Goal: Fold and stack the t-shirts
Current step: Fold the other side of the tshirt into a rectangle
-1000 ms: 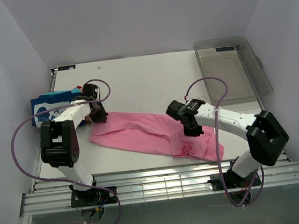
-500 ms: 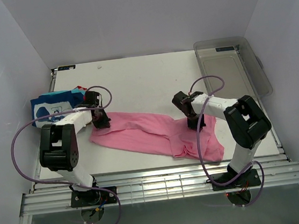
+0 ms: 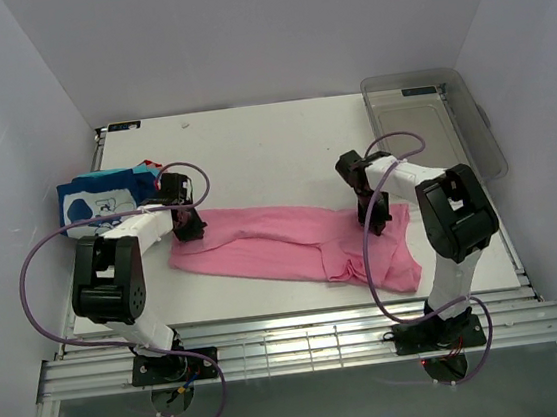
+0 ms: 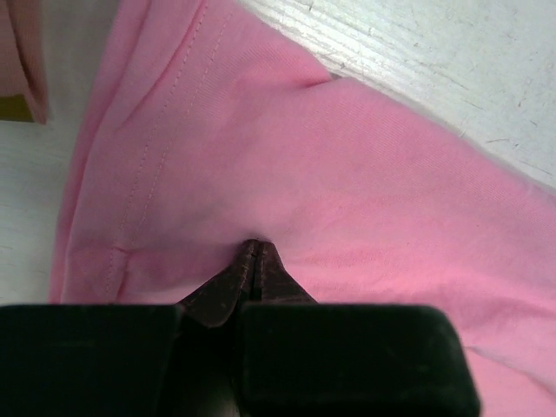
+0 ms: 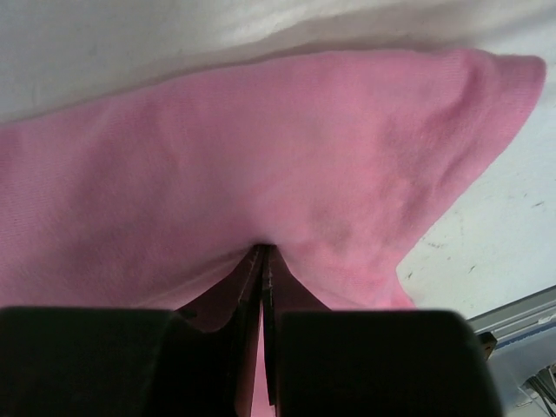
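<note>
The pink t-shirt (image 3: 282, 238) lies folded lengthwise in a long band across the near half of the table. My left gripper (image 3: 186, 228) is shut on its left end; the left wrist view shows the closed fingertips (image 4: 253, 252) pinching pink cloth (image 4: 347, 156). My right gripper (image 3: 378, 221) is shut on the shirt's right part; the right wrist view shows the closed tips (image 5: 261, 254) in pink cloth (image 5: 217, 156). A stack of folded t-shirts (image 3: 101, 198), topmost blue with white print, sits at the left edge behind my left gripper.
A clear plastic bin (image 3: 431, 131) stands at the back right. The white table (image 3: 272, 149) ends at a metal rail along the near edge. Purple cables loop beside both arms.
My right gripper has moved right and toward the back with the pink cloth, pulling the shirt's right part out. My left gripper has held its end almost still.
</note>
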Robot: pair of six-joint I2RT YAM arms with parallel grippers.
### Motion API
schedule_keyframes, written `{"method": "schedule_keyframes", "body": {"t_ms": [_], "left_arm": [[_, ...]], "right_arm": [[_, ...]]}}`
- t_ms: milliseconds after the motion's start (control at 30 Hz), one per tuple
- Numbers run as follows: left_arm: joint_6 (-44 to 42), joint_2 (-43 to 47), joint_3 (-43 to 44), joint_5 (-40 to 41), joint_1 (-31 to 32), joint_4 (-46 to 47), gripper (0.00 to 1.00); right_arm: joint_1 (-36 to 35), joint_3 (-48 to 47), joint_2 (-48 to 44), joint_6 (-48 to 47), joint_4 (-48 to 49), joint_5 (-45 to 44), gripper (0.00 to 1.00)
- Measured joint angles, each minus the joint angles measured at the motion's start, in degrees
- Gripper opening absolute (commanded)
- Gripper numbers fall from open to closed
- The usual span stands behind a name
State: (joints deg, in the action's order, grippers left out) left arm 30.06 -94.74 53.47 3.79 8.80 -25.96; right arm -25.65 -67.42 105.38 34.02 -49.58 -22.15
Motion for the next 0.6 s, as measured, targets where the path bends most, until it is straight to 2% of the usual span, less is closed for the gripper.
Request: {"method": "schedule_keyframes", "body": {"t_ms": [200, 600], "left_arm": [[-0.04, 0.28, 0.26, 2.16, -0.07, -1.77, 0.0], [-1.77, -1.51, 3.26, 5.49, -3.87, -6.32, 0.0]], "right_arm": [[4.59, -4.39, 2.95, -4.02, 0.63, 0.74, 0.08], [5.49, -19.23, 13.05, -11.41, -1.44, -0.02, 0.08]]}}
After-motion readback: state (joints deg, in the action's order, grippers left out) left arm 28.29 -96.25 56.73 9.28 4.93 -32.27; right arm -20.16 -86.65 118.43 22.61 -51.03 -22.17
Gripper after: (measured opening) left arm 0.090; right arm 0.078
